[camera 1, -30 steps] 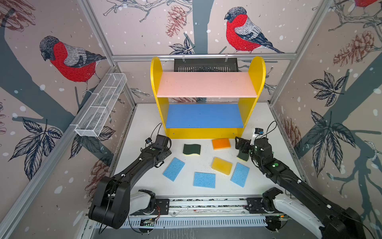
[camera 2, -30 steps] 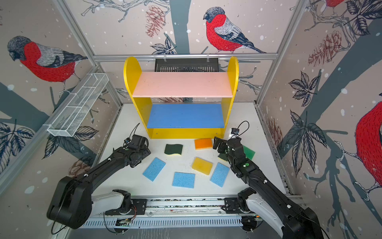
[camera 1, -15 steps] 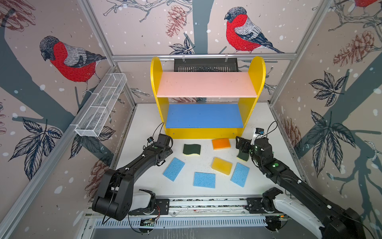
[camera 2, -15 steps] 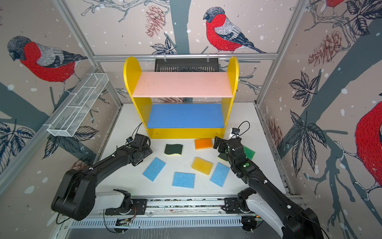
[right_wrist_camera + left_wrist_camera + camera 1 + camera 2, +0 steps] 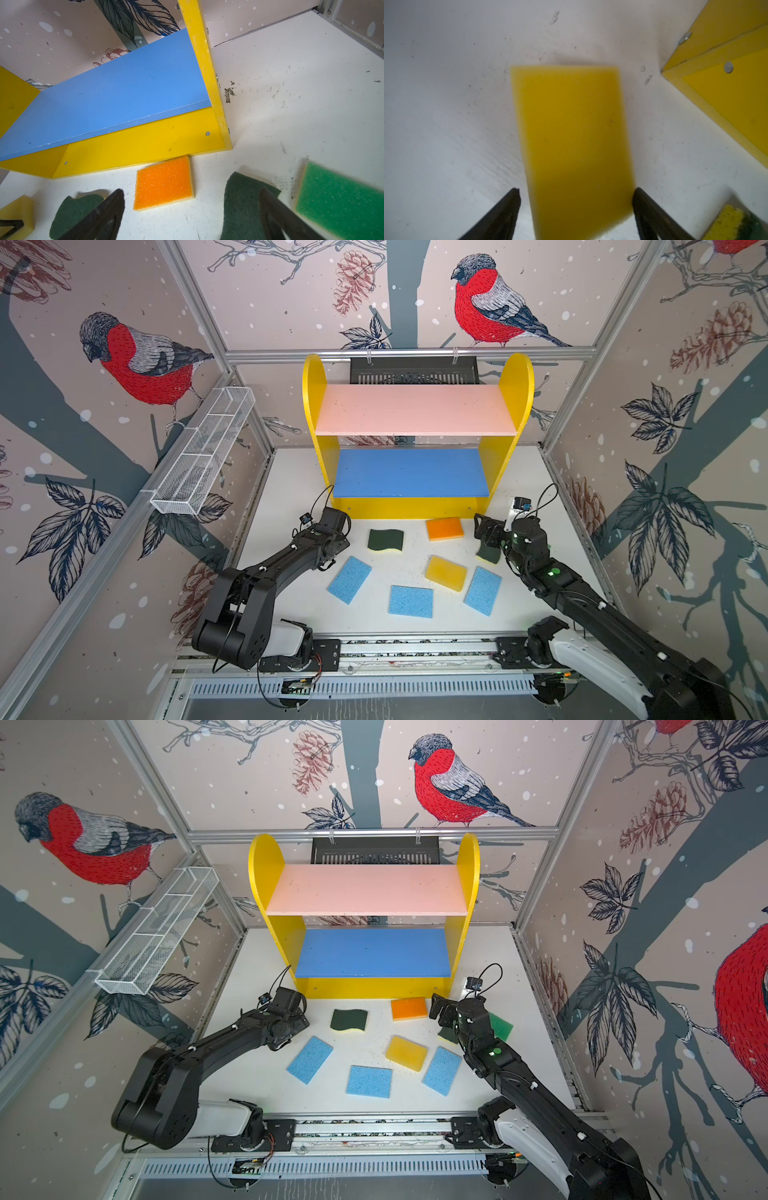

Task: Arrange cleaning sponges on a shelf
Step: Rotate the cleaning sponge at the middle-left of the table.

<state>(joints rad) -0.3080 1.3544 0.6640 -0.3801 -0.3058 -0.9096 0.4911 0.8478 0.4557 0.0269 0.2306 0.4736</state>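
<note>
The shelf stands at the back with its pink and blue boards bare. My left gripper is open, pointing down by the shelf's left foot, its fingers astride a yellow sponge that lies on the table; the arm hides this sponge in both top views. My right gripper is open and raised between the orange-topped sponge and a wavy dark-green sponge, holding nothing. A bright-green sponge lies beside it. Another dark-green sponge, a yellow one and three light-blue ones lie in front.
A white wire-mesh basket hangs on the left wall. A black slotted tray hangs on the rail behind the shelf. Walls close in the white table on three sides, and the arms' rail runs along the front.
My left arm has stretched a little farther toward the shelf's left foot. The right arm and the sponges have stayed put.
</note>
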